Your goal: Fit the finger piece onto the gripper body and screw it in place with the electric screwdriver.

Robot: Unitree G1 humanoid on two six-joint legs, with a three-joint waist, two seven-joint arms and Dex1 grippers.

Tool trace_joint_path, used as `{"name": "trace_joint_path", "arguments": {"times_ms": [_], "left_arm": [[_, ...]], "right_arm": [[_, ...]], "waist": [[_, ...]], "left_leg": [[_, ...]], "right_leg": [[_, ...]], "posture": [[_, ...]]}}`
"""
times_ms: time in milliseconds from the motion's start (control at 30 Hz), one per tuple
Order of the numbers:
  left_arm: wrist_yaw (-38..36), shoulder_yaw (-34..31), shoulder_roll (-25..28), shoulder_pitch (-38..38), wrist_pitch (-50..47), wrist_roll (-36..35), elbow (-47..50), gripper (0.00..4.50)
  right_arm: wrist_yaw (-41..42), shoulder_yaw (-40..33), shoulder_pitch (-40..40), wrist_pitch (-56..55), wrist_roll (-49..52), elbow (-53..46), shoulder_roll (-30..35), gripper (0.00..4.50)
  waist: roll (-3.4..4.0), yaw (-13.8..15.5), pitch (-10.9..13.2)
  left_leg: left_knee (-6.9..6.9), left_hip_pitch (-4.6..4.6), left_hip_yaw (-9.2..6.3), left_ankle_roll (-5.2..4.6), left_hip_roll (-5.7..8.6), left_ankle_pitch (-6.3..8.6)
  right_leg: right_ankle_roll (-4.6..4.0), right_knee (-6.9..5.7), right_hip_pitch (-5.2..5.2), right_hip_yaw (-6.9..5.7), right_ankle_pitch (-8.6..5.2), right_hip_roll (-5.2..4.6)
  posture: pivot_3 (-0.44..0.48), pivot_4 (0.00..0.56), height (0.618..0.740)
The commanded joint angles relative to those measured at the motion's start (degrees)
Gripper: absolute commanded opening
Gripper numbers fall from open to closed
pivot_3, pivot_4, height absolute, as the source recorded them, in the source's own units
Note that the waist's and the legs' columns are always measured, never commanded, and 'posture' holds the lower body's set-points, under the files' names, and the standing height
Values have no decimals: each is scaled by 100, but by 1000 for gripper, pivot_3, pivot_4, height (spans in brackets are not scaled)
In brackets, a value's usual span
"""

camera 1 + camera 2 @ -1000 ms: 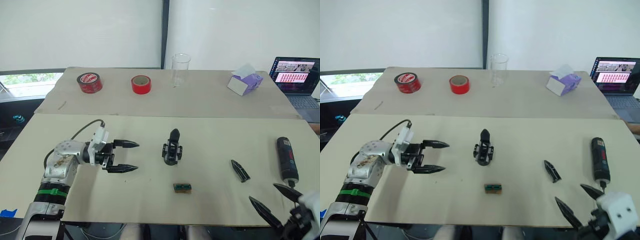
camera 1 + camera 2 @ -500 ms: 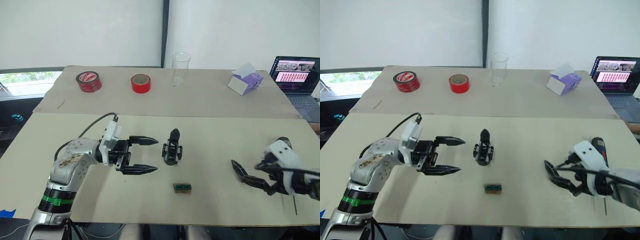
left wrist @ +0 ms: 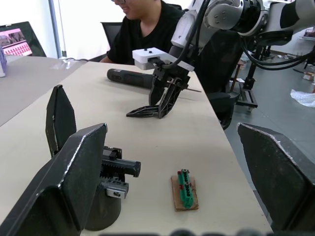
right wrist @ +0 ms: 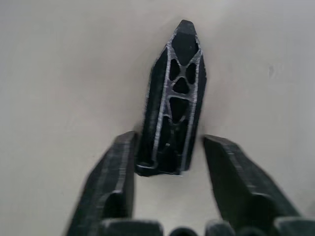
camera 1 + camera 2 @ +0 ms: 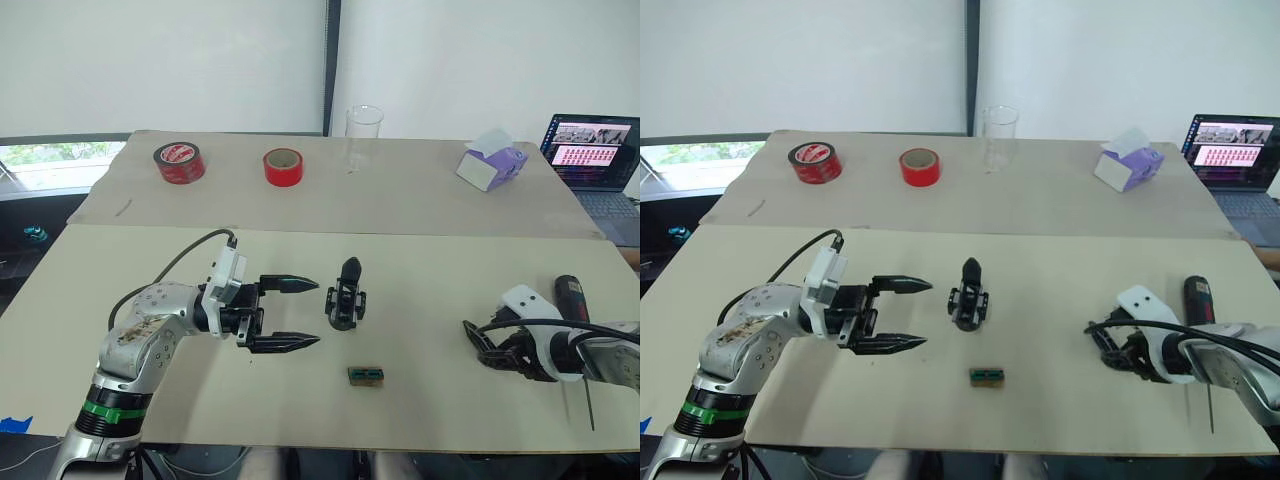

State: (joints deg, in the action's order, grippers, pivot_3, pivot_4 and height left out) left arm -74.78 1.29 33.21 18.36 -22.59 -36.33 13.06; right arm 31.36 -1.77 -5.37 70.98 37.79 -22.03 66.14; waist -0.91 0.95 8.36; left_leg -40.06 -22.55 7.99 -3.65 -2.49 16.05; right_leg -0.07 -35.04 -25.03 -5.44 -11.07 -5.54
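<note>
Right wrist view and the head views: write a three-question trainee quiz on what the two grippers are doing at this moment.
1. True or false: the right gripper has its fingers closed tight on the finger piece.
2. Which lies nearest the left gripper? A. the electric screwdriver B. the gripper body C. the purple tissue box
3. Fill in: the small green-and-brown block lies on the table just in front of the ____.

Key: 1. False; the fingers straddle the piece's blunt end with a gap on one side. 2. B. 3. gripper body.
</note>
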Motion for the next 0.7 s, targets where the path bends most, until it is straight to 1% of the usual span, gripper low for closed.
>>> {"name": "trace_joint_path", "arguments": {"times_ms": [33,100,200,267,333,367,433,533,567,633,700], "left_arm": [[21,-65,22,9,54,-116,182,4500],[87,-108,-15,9,37,-154,172,4500],[690,-396,-256,162,-454,-662,218,4500],[1271,-588,-432,272,-797,-934,254,4500],[2166,-760,-698,459,-1235,-1159,276,4500],[2533,-825,-864,566,-1401,-1325,309,4500],[3164,-911,-1222,783,-1662,-1600,334,4500],[4135,-971,-1861,1137,-1986,-2042,296,4500],[4328,-981,-2035,1227,-2083,-2225,285,4500],[4624,-929,-2378,1408,-2007,-2195,211,4500],[4913,-869,-2727,1600,-1796,-1998,38,4500]], "right_arm": [[216,130,336,-32,-142,-166,98,1105],[232,-97,468,-121,-200,-247,32,1106],[54,-994,611,-560,-247,-415,-431,1106],[8,-1492,618,-1328,-404,-697,-811,1106],[-409,-1883,349,-2131,-635,-1149,-1413,1106],[-702,-1917,137,-2506,-808,-1426,-1716,1106],[-1034,-1660,-178,-2879,-1090,-1884,-2082,1106],[-1411,-758,-585,-3513,-2054,-2143,-2261,1106],[-1485,-550,-686,-3687,-2276,-2147,-2333,1106],[-1513,-215,-838,-3878,-2515,-2107,-2478,1106],[-1371,64,-949,-4075,-2675,-2069,-2556,1106]], "waist": [[-3,14,-2],[-6,38,-3],[-13,65,-3],[-13,60,-2],[-11,39,-2],[-11,15,-2],[-11,-17,-2],[-13,-24,-2],[-16,-15,-1],[-18,-8,0],[-18,-11,0]], "left_leg": [[0,0,0,0,-1,0],[0,0,1,0,-1,0],[-1,-3,-2,0,-2,0],[-5,-8,-2,0,-2,-1],[-11,-11,-1,1,-1,-2],[-10,-9,-1,5,-2,-4],[-8,-8,-3,13,-3,-8],[2,-4,-5,53,-3,-31],[3,-4,-6,63,-3,-37],[0,-10,-5,64,1,-39],[-2,-12,-4,59,13,-41]], "right_leg": [[0,0,0,0,0,1],[0,1,1,0,0,0],[0,2,1,1,0,2],[2,0,-2,9,1,4],[7,-7,-6,18,4,7],[9,-8,-6,24,5,13],[12,-10,-7,34,6,21],[15,-8,-5,35,4,27],[15,-6,-3,35,3,29],[14,-3,-4,37,3,27],[13,-4,-4,44,4,25]], "posture": [[0,150,740],[0,150,740],[0,150,740],[0,150,740],[0,150,740],[0,150,740],[0,150,740],[0,150,740],[0,150,740],[0,150,740],[0,150,740]]}}
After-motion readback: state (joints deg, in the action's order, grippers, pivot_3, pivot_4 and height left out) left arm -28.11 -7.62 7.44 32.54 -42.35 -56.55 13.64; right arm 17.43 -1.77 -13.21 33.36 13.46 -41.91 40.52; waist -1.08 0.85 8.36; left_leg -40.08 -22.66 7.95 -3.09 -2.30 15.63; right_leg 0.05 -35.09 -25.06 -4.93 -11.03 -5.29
